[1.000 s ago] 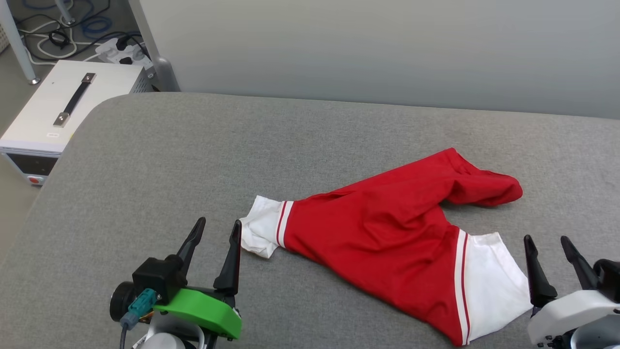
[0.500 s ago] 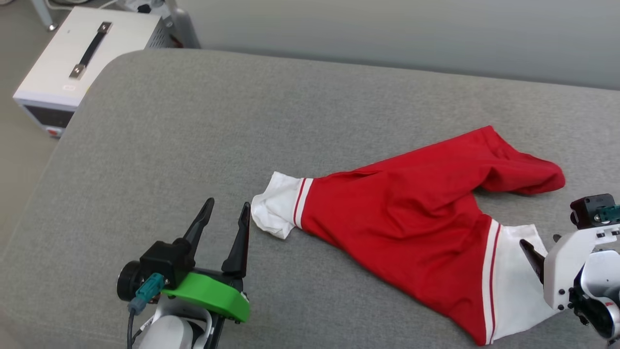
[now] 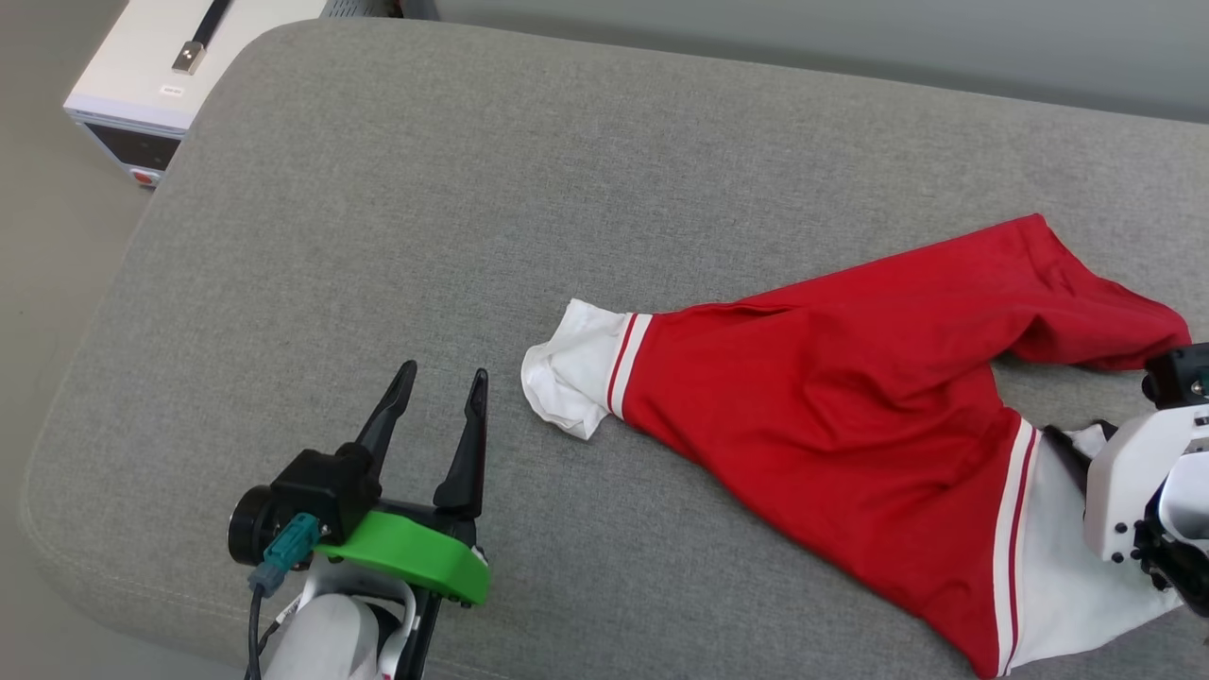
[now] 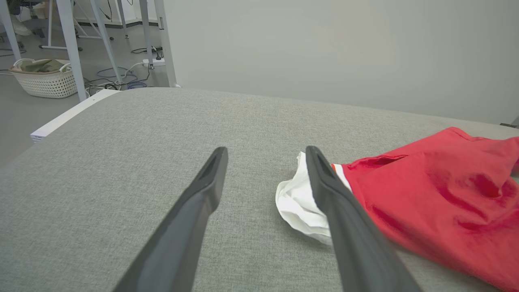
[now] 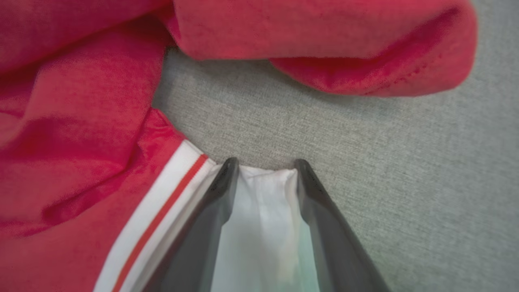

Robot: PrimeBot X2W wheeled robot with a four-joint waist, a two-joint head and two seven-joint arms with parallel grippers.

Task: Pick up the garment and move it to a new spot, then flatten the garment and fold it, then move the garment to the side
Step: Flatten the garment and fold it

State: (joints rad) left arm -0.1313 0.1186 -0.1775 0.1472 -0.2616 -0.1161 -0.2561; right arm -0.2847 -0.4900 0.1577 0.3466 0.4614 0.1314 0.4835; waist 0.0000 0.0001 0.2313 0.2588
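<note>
The garment [image 3: 850,406], a red jersey shirt with white sleeves and striped trim, lies crumpled on the grey padded surface [image 3: 472,189], right of centre. My right gripper [image 3: 1081,436] points down onto its near-right white sleeve [image 5: 263,211]. In the right wrist view the gripper [image 5: 266,162] is partly closed, its fingers still apart, with the sleeve's edge bunched between them. My left gripper [image 3: 444,371] stands open just left of the other white sleeve [image 3: 571,378]. In the left wrist view the gripper [image 4: 266,150] holds nothing, and that sleeve [image 4: 298,202] lies beside its right finger.
A white box with a black handle [image 3: 161,66] stands on the floor past the surface's far-left corner. A woven laundry basket [image 4: 44,77], metal legs and cables sit further back on the floor. The surface's rounded left edge [image 3: 85,378] is close to my left arm.
The head camera has tilted down and shifted. My right gripper turned downward onto the near white sleeve and its fingers have narrowed around the fabric. The left gripper has moved only slightly.
</note>
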